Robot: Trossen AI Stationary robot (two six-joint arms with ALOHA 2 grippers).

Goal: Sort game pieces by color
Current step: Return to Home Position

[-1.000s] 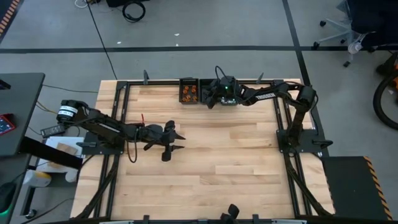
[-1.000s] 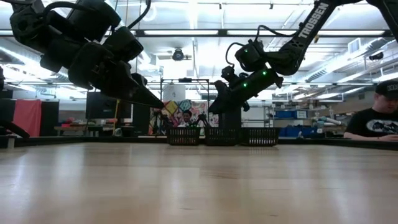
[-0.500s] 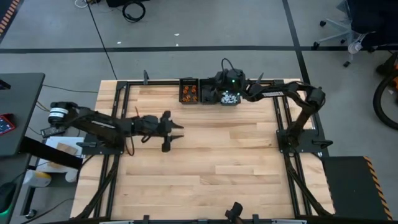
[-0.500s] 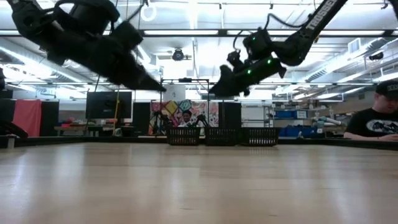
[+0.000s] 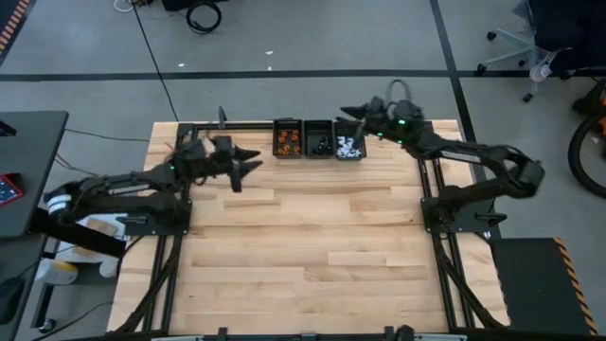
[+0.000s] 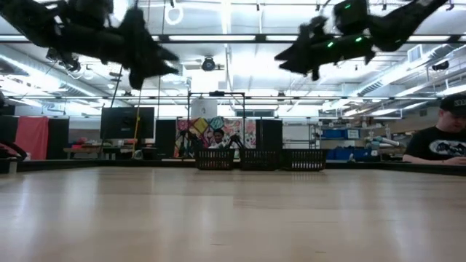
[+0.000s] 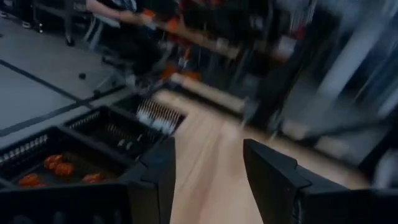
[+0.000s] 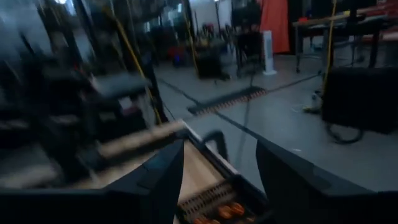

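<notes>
Hangs wide and empty, just beside the bins (image 5: 304, 124) holding the game pieces (image 5: 289, 142): right tool (image 5: 347, 114). Likewise wide, farther off above the tabletop (image 5: 312, 237): left tool (image 5: 246, 161).

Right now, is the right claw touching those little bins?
Apart. The low view shows the right gripper high in the air, clear above the bins.

Low down, the bins (image 6: 260, 160) hide their game pieces (image 5: 289, 144); from above, they can be seen.
</notes>
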